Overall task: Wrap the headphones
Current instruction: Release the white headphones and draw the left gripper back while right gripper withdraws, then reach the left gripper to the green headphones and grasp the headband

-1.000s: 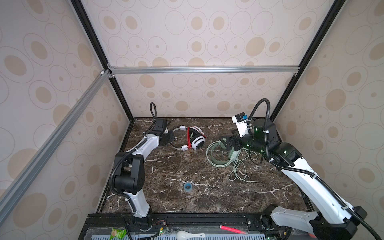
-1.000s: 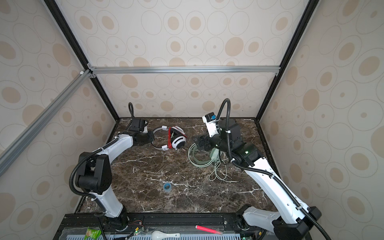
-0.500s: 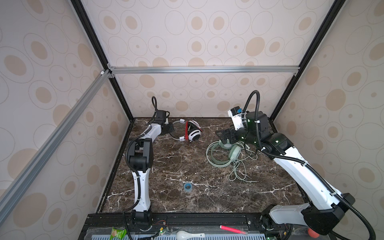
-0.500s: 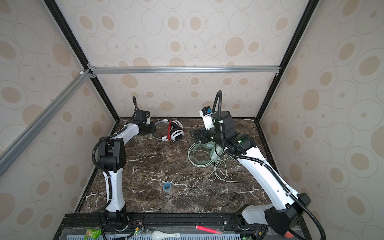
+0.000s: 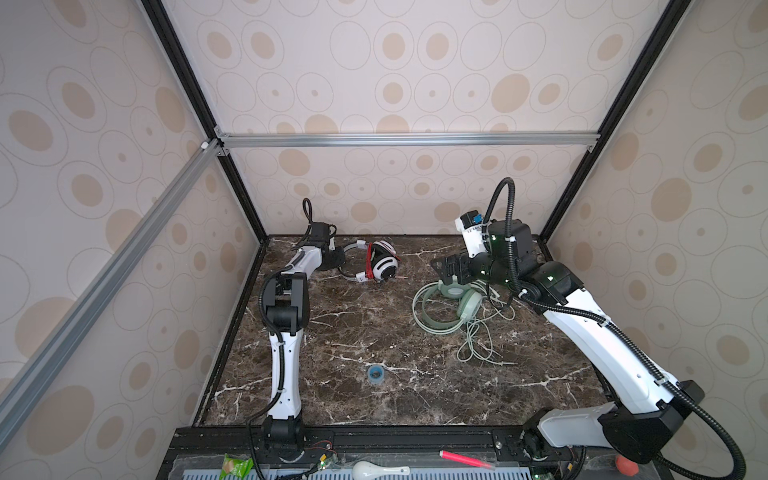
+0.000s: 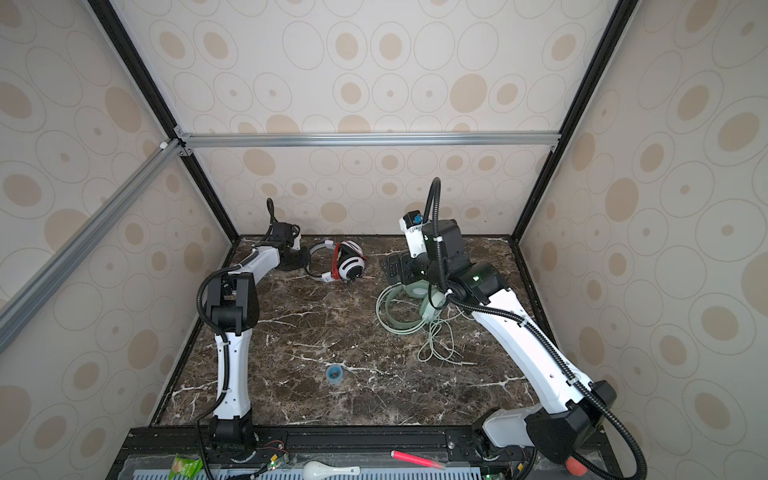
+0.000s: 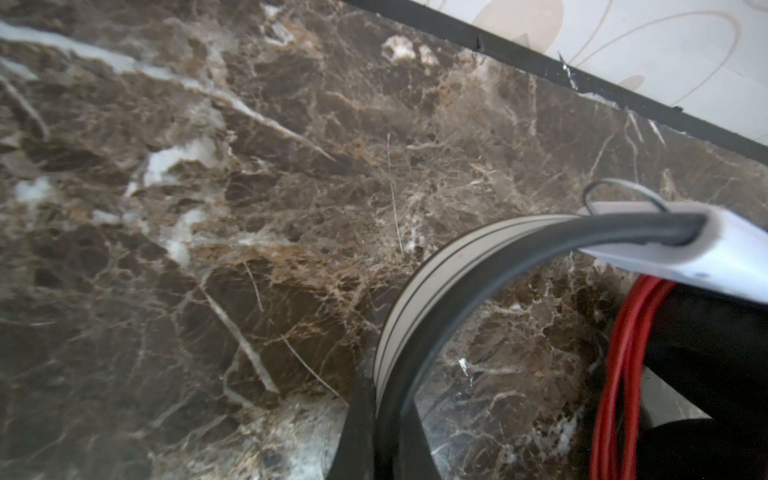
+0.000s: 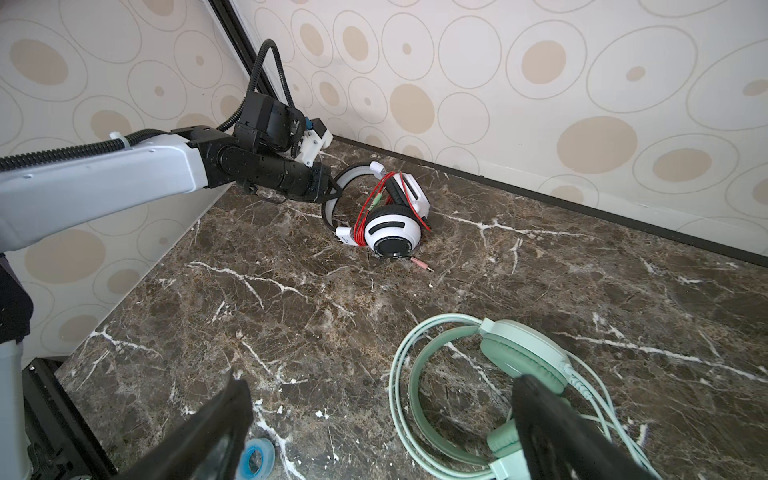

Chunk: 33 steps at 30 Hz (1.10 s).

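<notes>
At the surface's point(image 8: 540, 270) back, the white-and-black headphones point(image 8: 392, 232) are clamped by the headband point(image 8: 329, 210) in the left end effector point(image 8: 334, 192) — presumably steadied; the right end effector point(image 8: 380, 386) is spread wide over the loose-corded mint-green headphones point(image 8: 519, 361).

right pincer point(image 8: 382, 384): now farther back, jaws spread wider; mint-green headphones point(image 8: 519, 357) lie under it.
left arm point(image 5: 286, 307): elbow now upright.
white-and-black headphones point(image 5: 384, 264): shifted backward, headband in left pincer point(image 8: 334, 192).
</notes>
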Each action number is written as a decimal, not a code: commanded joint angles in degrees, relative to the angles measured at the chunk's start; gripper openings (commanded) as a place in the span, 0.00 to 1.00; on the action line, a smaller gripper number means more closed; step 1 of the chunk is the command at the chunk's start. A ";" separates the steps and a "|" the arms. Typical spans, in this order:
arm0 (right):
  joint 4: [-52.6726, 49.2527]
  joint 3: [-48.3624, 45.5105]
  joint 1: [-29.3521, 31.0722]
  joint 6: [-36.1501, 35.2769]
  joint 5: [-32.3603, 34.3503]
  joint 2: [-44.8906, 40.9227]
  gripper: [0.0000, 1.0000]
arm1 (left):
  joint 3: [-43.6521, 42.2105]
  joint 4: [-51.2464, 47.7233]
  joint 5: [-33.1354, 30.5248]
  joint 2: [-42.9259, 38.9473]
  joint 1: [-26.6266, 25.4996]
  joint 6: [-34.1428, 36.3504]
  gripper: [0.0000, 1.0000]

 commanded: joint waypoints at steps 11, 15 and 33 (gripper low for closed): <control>-1.30 0.85 -0.26 -0.89 1.05 -1.66 1.00 | 4.24 0.67 -0.63 0.33 0.24 -2.18 0.36; -1.43 0.13 -0.34 -1.38 1.18 -2.48 1.00 | 4.33 -0.94 -3.97 -1.59 0.22 -1.53 0.46; -5.03 -14.04 -2.78 -2.11 5.46 -11.73 1.00 | -34.73 2.28 -12.62 -37.08 -24.38 -20.31 0.90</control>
